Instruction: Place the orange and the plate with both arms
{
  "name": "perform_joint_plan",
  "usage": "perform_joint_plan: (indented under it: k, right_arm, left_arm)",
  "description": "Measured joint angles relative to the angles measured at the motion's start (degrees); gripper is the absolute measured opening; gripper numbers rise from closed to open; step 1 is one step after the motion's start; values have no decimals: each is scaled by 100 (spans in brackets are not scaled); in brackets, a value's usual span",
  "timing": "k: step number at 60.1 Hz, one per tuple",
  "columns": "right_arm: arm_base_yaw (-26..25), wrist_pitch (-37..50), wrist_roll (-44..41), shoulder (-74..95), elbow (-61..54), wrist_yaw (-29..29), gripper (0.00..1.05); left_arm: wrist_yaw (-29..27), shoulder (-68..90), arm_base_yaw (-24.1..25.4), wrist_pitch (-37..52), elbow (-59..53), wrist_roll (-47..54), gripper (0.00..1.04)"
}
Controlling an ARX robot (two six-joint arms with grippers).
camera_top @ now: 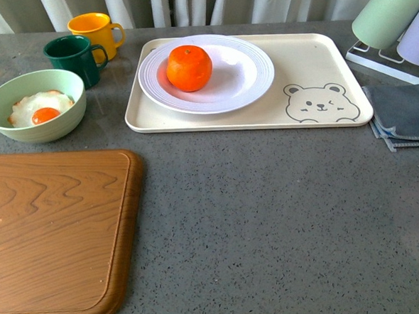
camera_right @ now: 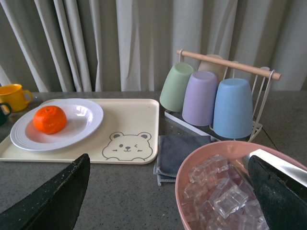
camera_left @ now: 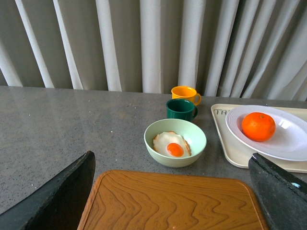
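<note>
Front view, far left: pale green round bowl (camera_top: 34,105) on the grey speckled countertop (camera_top: 270,217), holding a fried egg (camera_top: 41,107) with a white edge and orange yolk. Just behind it, a dark green glossy mug (camera_top: 75,58); behind that and touching it, a yellow mug (camera_top: 95,32). Nearer the camera on the left, a brown wooden cutting board (camera_top: 58,237) with wavy grain, rounded corners and a groove along its edge; nothing lies on it.

Centre: cream rectangular tray (camera_top: 311,65) with raised lip and a bear face printed at its near right corner. On the tray's left half sits the round white glossy deep plate (camera_top: 240,77), wide rim marked by concentric ridges. The bright orange round mandarin-like orange (camera_top: 189,67), skin dimpled, rests in the plate's well, left of its middle.

Right: folded grey-blue cloth (camera_top: 404,113) lying just beside the tray's right edge. Behind it, a white wire rack (camera_right: 259,129) with a wooden top bar, carrying upturned cups: pale green (camera_right: 176,87), lilac (camera_right: 199,97), blue (camera_right: 232,107).

Right wrist view only: pink round bowl (camera_right: 192,167) filled with clear ice cubes (camera_right: 216,196), near the cloth.

Left gripper (camera_left: 172,201): two black fingers spread wide, nothing between them, above the cutting board. Right gripper (camera_right: 168,201): fingers likewise spread wide, holding nothing, over the pink bowl's side of the counter. Neither arm shows in the front view.
</note>
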Motion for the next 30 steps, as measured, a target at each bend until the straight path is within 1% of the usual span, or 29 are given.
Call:
perform_joint_plan:
  k: [30]
  right_arm:
    - [0, 0, 0, 0, 0, 0, 96]
  left_arm:
    - [0, 0, 0, 0, 0, 0, 96]
